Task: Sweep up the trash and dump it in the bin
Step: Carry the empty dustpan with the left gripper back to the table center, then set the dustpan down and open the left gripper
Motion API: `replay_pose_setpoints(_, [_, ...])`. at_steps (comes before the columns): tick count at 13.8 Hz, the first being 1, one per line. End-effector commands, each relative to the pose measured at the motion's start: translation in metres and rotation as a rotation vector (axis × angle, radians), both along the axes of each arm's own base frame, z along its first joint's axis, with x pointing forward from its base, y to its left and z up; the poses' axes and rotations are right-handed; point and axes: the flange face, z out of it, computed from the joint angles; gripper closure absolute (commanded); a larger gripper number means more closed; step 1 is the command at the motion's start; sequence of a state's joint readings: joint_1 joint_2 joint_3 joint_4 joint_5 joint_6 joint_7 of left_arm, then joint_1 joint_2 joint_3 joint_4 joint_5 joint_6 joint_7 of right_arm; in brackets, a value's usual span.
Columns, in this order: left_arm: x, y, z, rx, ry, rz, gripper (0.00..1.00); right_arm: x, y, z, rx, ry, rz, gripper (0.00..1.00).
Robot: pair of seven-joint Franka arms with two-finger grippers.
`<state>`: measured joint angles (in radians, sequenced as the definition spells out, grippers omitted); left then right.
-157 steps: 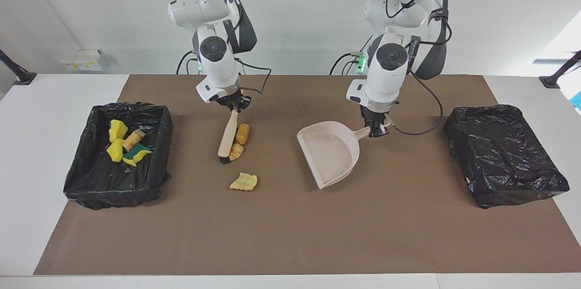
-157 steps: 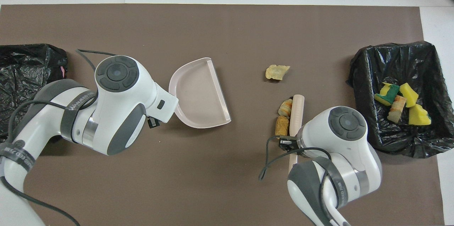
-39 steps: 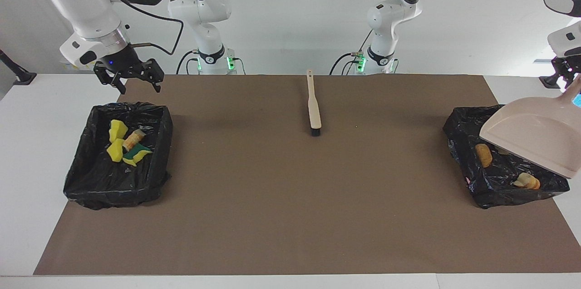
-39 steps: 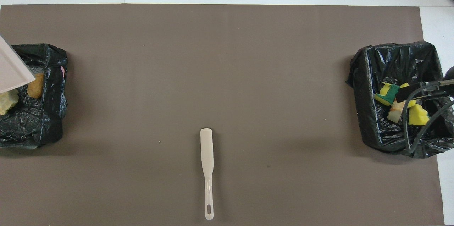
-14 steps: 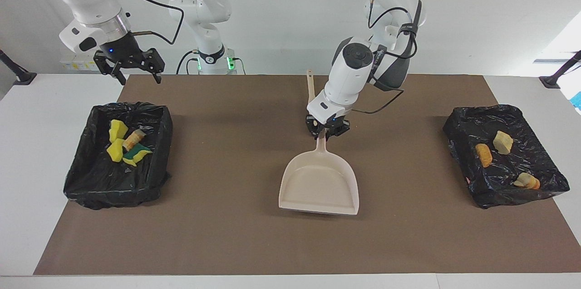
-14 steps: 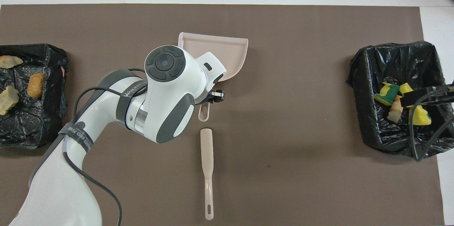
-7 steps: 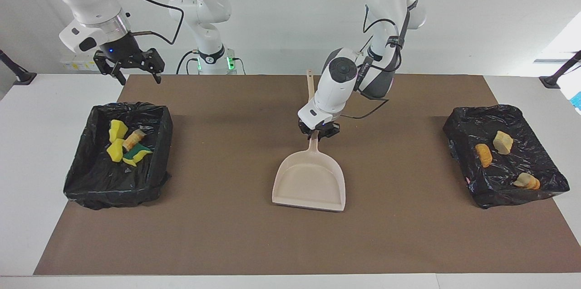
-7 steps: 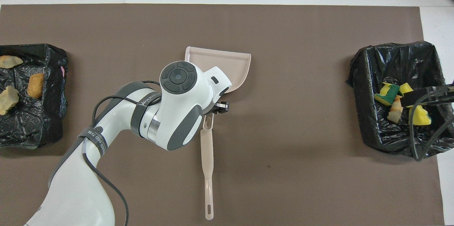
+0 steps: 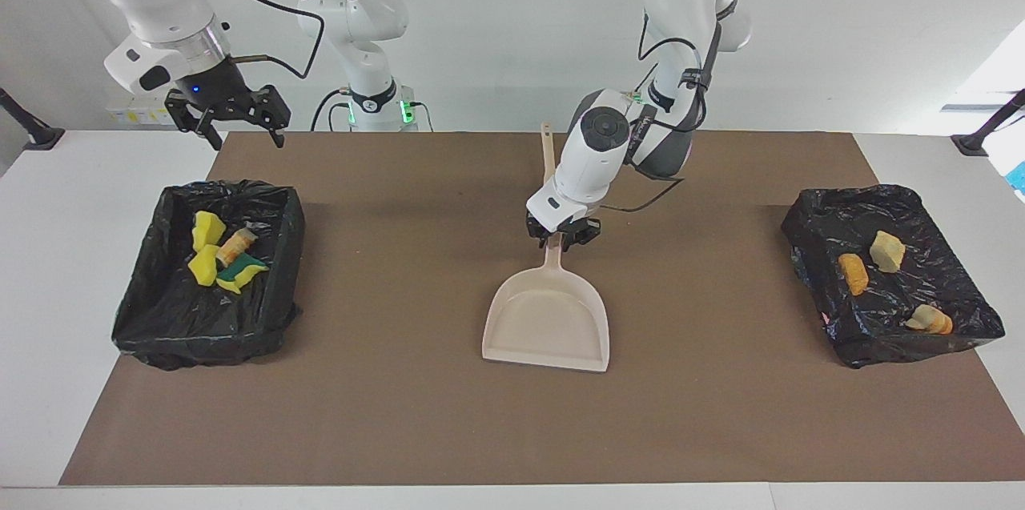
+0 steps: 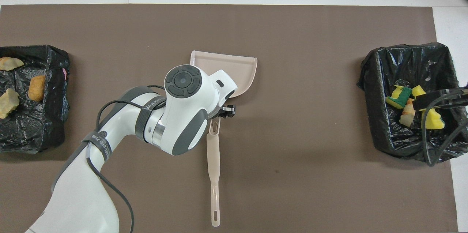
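The trash lies in two black-lined bins. Yellow and green sponges with one bread lump (image 9: 220,254) (image 10: 402,96) sit in the bin (image 9: 208,334) at the right arm's end. Three bread lumps (image 9: 854,274) (image 10: 36,87) lie in the bin (image 9: 881,350) at the left arm's end. The beige dustpan (image 9: 548,318) (image 10: 237,64) lies flat mid-table, empty. My left gripper (image 9: 563,238) is opening at its handle, low over the mat. My right gripper (image 9: 228,124) is open and empty, raised beside the sponge bin's robot-side end.
The beige brush (image 9: 548,154) (image 10: 213,160) lies on the brown mat nearer to the robots than the dustpan, in line with its handle; the left arm hides its bristle end. The right arm's cable hangs over the sponge bin in the overhead view.
The left gripper carried the dustpan from the bin at its end to mid-table and drew it toward the brush; over the last half second it barely moved. The right arm waits.
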<state>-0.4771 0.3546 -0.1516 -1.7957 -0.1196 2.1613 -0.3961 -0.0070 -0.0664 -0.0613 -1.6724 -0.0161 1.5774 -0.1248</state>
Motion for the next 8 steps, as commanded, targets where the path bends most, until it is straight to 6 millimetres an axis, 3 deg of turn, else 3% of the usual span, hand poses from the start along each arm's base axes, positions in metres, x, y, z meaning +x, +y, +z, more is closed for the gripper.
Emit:
replay_pose_setpoints(1, [0.010,0.022,0.014,-0.016,-0.015,0.053,0.00,-0.002,0.000,0.004,0.018,-0.005,-0.017,0.00])
replay_pose_setpoints(4, [0.027,0.063,0.051,-0.019,-0.033,0.114,0.00,-0.002,-0.001,0.004,0.018,-0.007,-0.020,0.00])
replay_pose_setpoints(8, [0.059,0.150,0.085,-0.016,-0.062,0.233,0.00,-0.002,0.000,0.004,0.018,-0.005,-0.019,0.00])
